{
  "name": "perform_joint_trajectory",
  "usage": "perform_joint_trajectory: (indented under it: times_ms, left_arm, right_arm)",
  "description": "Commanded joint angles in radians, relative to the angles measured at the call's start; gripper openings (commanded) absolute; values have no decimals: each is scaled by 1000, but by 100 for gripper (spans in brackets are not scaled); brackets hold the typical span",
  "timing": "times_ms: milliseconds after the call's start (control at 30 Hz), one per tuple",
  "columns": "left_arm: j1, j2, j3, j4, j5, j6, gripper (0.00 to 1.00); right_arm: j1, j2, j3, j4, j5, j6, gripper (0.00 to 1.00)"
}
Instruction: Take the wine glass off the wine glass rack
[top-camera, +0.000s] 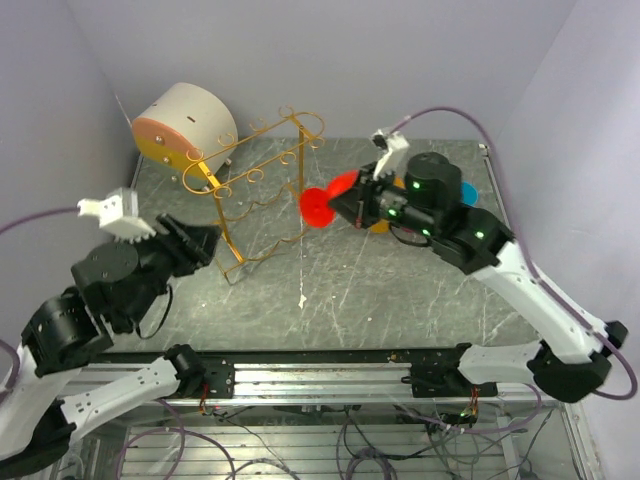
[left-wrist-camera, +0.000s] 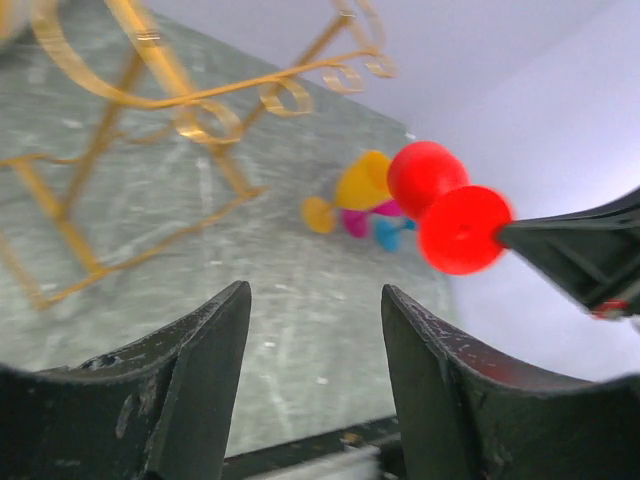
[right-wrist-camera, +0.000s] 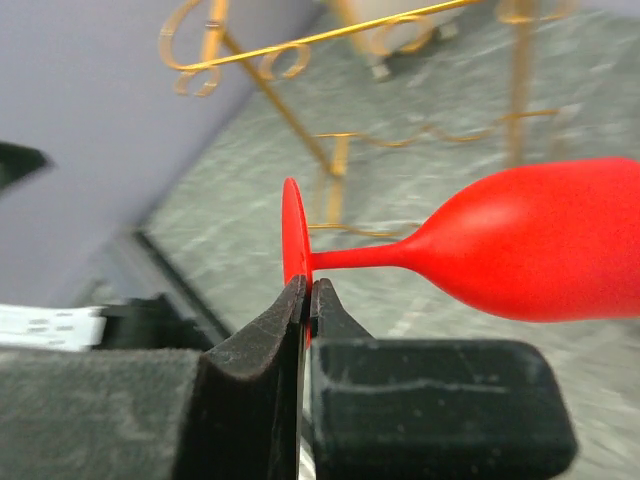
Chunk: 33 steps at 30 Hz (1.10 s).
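Note:
The red wine glass (top-camera: 322, 204) hangs sideways in the air, just right of the gold wire wine glass rack (top-camera: 255, 185) and clear of its rails. My right gripper (top-camera: 342, 208) is shut on the glass's flat round foot; in the right wrist view the fingers (right-wrist-camera: 308, 285) pinch the disc's edge, with the stem and bowl (right-wrist-camera: 530, 240) pointing right and the rack (right-wrist-camera: 330, 150) behind. My left gripper (top-camera: 205, 240) is open and empty beside the rack's near left base corner. Its view shows the open gripper (left-wrist-camera: 315, 290), the glass (left-wrist-camera: 440, 205) and the rack (left-wrist-camera: 150, 100).
A cream drum with an orange face (top-camera: 180, 125) lies at the back left behind the rack. Several coloured glasses (left-wrist-camera: 360, 200) lie on the grey table at the right, mostly hidden under my right arm in the top view (top-camera: 468, 192). Lilac walls close in on three sides.

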Motion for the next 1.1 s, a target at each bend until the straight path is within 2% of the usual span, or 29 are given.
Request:
perform_joint_trajectory:
  times_ms: [0, 100, 200, 267, 333, 467, 600, 1067]
  left_arm:
    - [-3, 215, 179, 60, 291, -98, 66]
    - [-2, 324, 235, 83, 388, -175, 68]
    - [-3, 374, 198, 190, 497, -256, 76]
    - [-2, 399, 162, 263, 557, -317, 78]
    - [-1, 413, 124, 341, 602, -374, 79]
    - [-1, 441, 71, 422, 639, -443, 80]
    - [1, 465, 49, 469, 656, -490, 79]
    - [15, 443, -26, 559, 578, -619, 78]
  right_arm:
    - [7, -66, 6, -245, 320, -377, 0]
    - [35, -110, -47, -221, 403, -504, 0]
    - [139, -166, -116, -157, 542, -595, 0]
    - [202, -184, -138, -129, 633, -626, 0]
    - [248, -210, -157, -81, 661, -651, 0]
    - [293, -267, -179, -6, 669, -704, 0]
    - [310, -271, -163, -5, 626, -731, 0]
    - [405, -244, -169, 19, 602, -749, 0]
